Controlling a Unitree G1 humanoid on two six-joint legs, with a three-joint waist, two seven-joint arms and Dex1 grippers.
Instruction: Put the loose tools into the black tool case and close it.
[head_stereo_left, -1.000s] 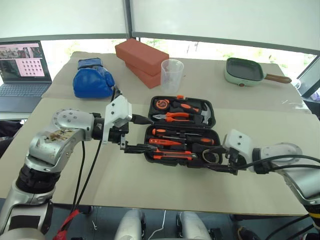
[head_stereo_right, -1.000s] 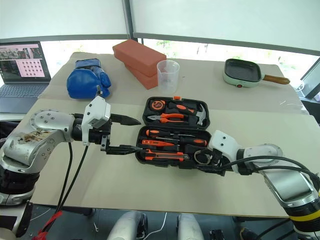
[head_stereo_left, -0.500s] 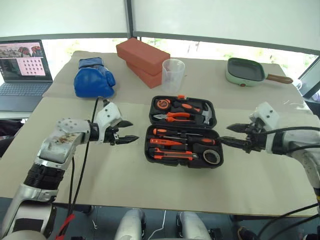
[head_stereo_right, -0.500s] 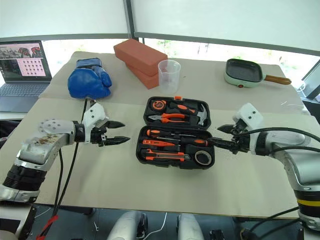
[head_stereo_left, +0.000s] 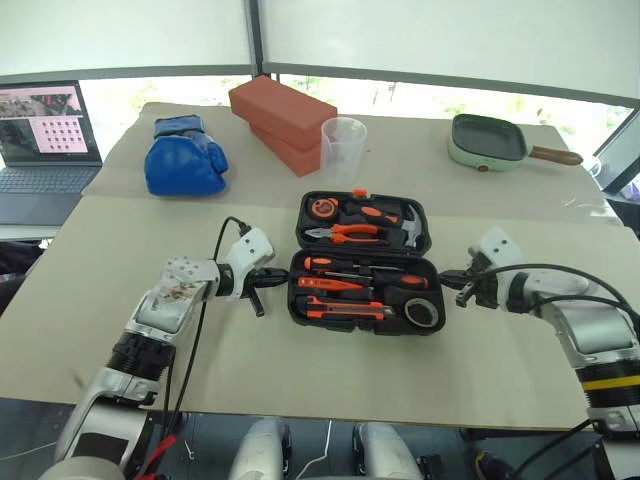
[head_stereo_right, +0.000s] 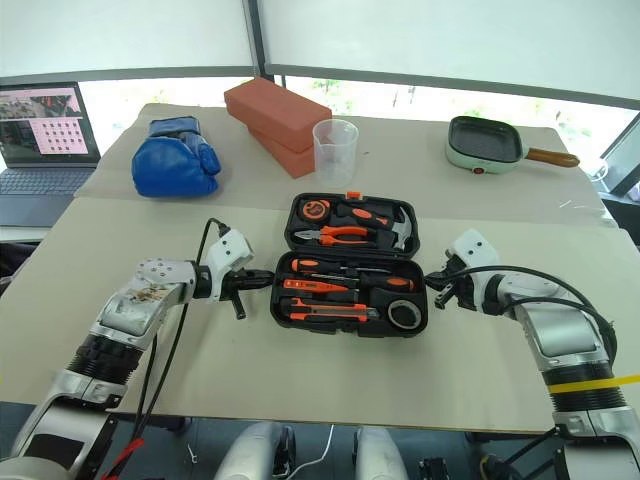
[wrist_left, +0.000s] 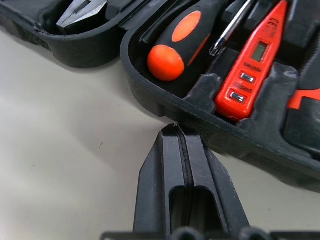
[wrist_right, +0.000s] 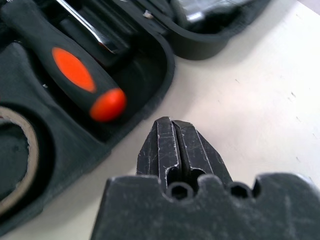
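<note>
Both claws (wrist_left: 176, 131) (wrist_right: 171, 122) closed, empty, flanking open black tool case (head_stereo_left: 366, 305), long axis left-right.

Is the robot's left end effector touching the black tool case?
Touching, it seems. In the left wrist view the shut left end effector has its tip against the outer rim of the black tool case, with no strip of table visible between them.

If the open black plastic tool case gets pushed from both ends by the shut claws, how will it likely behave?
The black plastic hinged tool case looks rigid, so it should probably slide over the tan table covering rather than flex. Lying flat and wide, it seems unlikely to tip. Its tools sit in moulded slots, so they will likely stay put, and they probably make it fairly heavy.
</note>
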